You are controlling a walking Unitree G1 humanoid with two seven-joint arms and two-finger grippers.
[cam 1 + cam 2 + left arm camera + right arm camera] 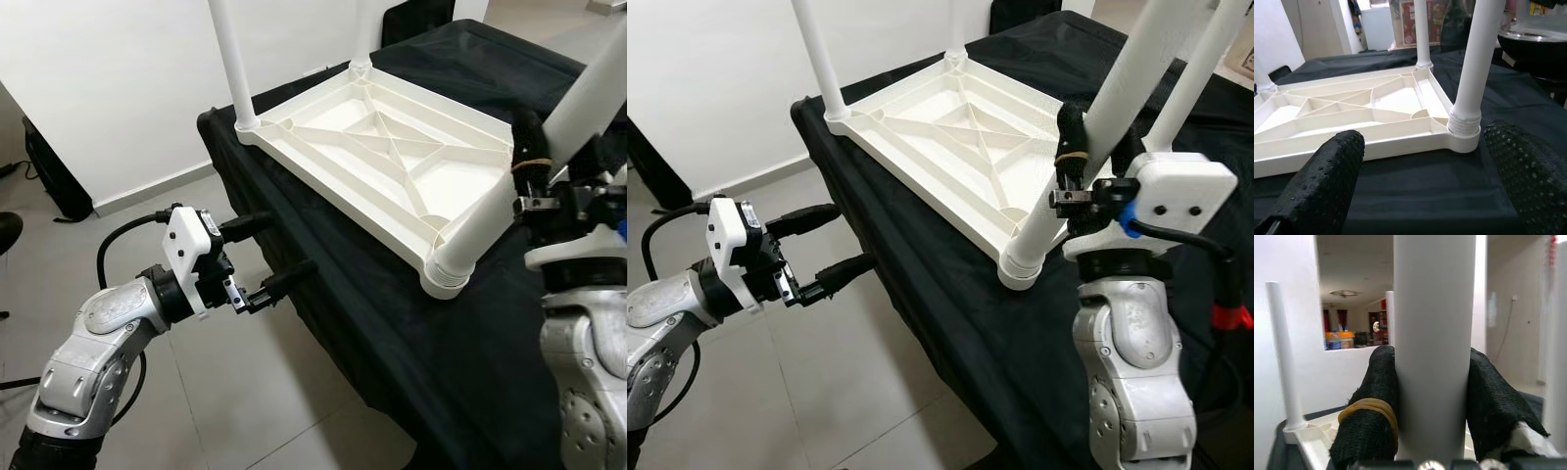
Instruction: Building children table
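1. The tabletop lay upside down on the black cloth, upper centre of frame.
2. The right gripper pinched the near leg at right.
3. The left gripper hovered lower left, fingers spread, holding nothing.

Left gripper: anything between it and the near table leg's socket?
Nothing visible. The left gripper is open beside the black-draped table, and the left wrist view looks over bare cloth to the near leg in its socket. The right gripper already clamps that leg higher up.
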